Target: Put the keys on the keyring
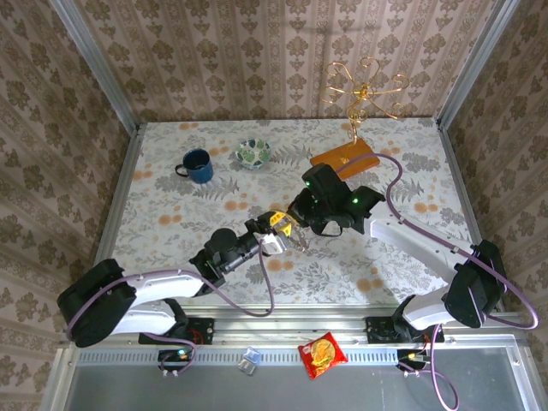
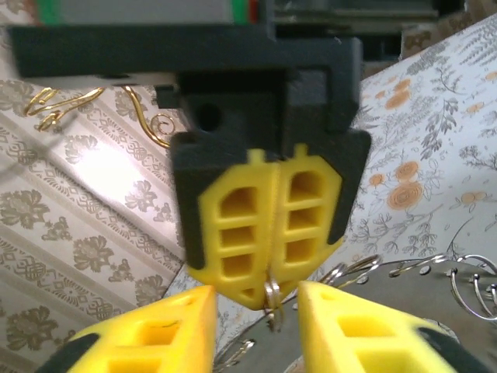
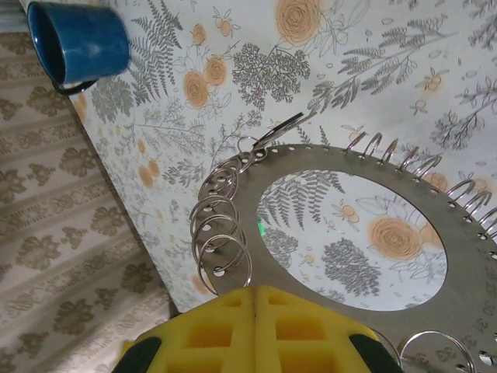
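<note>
Overhead, damask-papered walls [image 1: 257, 51] enclose the floral-patterned table [image 1: 171, 214].

The yellow fingers [image 3: 213, 334] of my right gripper [image 3: 255, 294] are matt moulded plastic, faintly grainy. Just beyond them the flat grey metal ring plate [image 3: 256, 183] looks brushed and dull, while the thin wire split rings [image 3: 220, 233] along its edge gleam. The blue mug [image 3: 78, 39] well beyond the plate is smooth and glossy.
</note>
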{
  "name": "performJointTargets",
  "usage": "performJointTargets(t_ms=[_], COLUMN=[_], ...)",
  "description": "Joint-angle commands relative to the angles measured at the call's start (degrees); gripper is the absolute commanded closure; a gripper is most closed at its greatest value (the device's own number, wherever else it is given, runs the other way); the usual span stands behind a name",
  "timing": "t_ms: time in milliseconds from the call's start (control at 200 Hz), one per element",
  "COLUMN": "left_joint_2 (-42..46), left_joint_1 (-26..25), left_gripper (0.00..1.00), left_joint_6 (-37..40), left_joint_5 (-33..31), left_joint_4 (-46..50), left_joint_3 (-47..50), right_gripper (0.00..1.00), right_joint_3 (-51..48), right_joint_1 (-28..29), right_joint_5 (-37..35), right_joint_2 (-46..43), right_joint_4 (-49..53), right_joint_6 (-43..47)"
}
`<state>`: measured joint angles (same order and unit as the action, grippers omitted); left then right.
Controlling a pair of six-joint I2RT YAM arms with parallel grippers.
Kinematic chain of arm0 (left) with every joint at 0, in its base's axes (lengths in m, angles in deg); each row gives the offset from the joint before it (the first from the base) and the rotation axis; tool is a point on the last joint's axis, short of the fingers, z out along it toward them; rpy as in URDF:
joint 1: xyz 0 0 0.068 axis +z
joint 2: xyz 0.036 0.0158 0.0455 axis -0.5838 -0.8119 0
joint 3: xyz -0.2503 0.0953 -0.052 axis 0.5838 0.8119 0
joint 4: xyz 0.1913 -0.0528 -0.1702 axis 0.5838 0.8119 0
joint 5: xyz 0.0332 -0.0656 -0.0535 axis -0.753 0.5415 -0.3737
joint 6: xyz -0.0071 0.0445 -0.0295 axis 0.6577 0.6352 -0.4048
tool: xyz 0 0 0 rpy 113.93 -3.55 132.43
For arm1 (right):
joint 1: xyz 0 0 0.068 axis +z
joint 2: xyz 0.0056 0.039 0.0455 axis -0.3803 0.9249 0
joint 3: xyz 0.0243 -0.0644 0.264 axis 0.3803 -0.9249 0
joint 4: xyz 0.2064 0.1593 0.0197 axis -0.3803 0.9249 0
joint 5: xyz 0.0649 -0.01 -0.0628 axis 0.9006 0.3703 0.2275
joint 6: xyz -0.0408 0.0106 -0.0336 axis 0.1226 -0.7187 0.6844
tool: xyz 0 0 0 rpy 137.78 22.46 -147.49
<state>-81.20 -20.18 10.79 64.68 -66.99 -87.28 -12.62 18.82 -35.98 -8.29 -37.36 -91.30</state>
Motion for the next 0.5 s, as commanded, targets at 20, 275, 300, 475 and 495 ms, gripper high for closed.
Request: performJointTargets(t_ms=[20, 275, 300, 475, 495], left_joint_2=[7.4, 20.3, 20.7, 19.6, 19.2], left_joint_1=[0.3, 8.1, 9.2, 16.3, 16.9], left_gripper=[0.65, 0.65, 0.65, 0.65, 0.65], left_joint_6=[-1.0, -9.0, -9.5, -13.2, -13.5], left_joint_5=[-0.5, 9.3, 10.7, 22.4, 23.9], left_joint_4=[5.8, 27.0, 28.4, 35.1, 35.7], left_joint_3=[0.8, -1.9, -2.3, -6.1, -6.7], right_gripper=[1.00, 1.00, 1.00, 1.00, 1.00], right_joint_3=[3.2, 3.3, 3.6, 7.0, 7.3], right_joint_1=[0.0, 0.0, -0.1, 0.0, 0.0], right_joint_5=[-1.7, 0.4, 0.9, 3.6, 4.3], right_joint_2=[0.8, -1.1, -1.1, -2.7, -2.7], right_joint_4=[4.2, 4.8, 5.3, 10.3, 10.8], right_joint_6=[16.7, 48.2, 51.3, 70.8, 72.9])
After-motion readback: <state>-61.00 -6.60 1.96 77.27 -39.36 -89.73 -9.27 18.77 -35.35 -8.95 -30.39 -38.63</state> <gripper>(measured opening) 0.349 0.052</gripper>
